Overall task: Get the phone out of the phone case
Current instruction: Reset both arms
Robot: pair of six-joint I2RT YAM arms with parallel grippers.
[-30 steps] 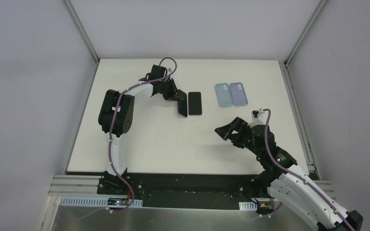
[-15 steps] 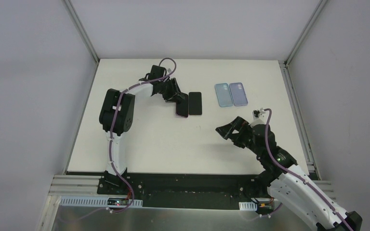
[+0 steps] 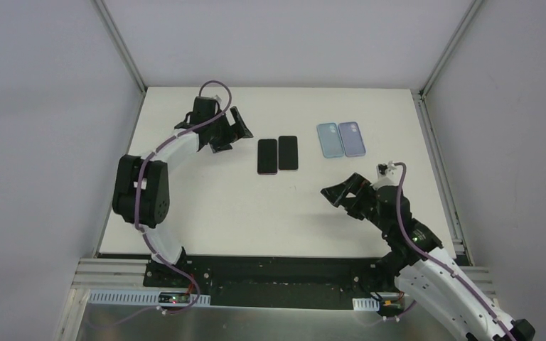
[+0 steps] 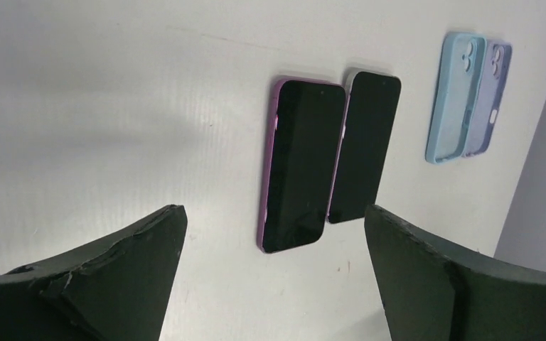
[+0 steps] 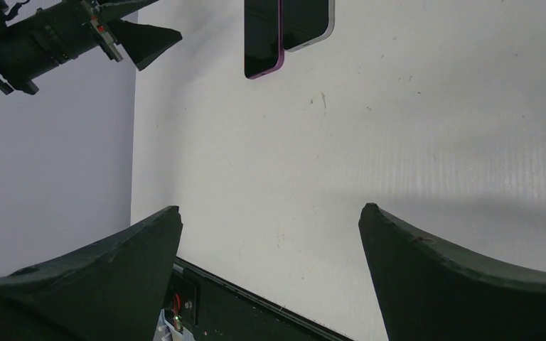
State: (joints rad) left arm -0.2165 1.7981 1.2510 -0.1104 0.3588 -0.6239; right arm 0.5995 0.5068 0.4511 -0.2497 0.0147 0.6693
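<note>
Phone (image 4: 302,163) lies flat on the table (image 3: 206,206), touching a second phone (image 4: 364,145). Its purple edge reads clearly from both wrists. To the right, the blue case (image 3: 330,139) and lilac case (image 3: 351,138) lie empty. The left gripper (image 3: 236,133) and right gripper (image 3: 335,190) both gape, holding nothing.

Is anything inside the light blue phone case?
No phone shows in the light blue case, only its own surface and camera cutout. The purple-edged phone and silver-edged phone lie apart from it. Whether its hollow faces down is unclear.
</note>
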